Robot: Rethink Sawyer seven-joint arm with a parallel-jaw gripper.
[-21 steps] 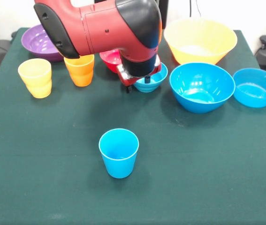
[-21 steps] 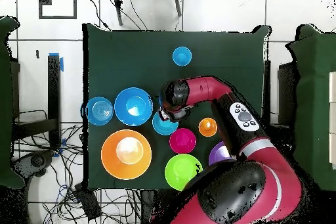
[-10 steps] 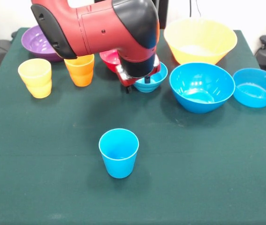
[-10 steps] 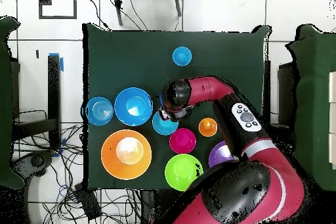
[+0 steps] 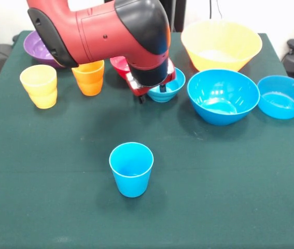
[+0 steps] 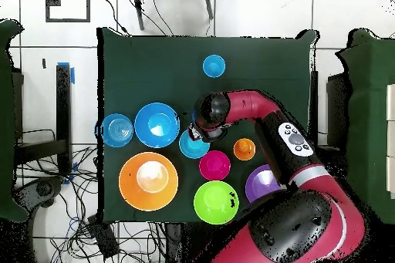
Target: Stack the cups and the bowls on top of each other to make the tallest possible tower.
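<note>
Green cloth table [image 5: 229, 197]. Arm [image 5: 95, 31] reaches in from upper left, wrist pointing down; gripper [image 5: 154, 92] sits low at the small blue bowl [image 5: 168, 89]; it's apart. Left to right: purple bowl [image 5: 39, 44], yellow cup [image 5: 39, 85], orange cup [image 5: 88, 78], blue cup [image 5: 131, 169] alone up front, red bowl [image 5: 120, 64], yellow-orange bowl [image 5: 221, 45], two more blue bowls [image 5: 222, 96]. Overhead adds one green bowl [image 6: 215, 202]. Nothing stacked.

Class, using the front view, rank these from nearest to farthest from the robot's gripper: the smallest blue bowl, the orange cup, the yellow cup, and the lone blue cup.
1. Smallest blue bowl, right at the gripper, just to its right in the picture.
2. Orange cup, off to the picture's left.
3. Lone blue cup and yellow cup: too close to call; the first stands toward the camera, the second far left.
</note>
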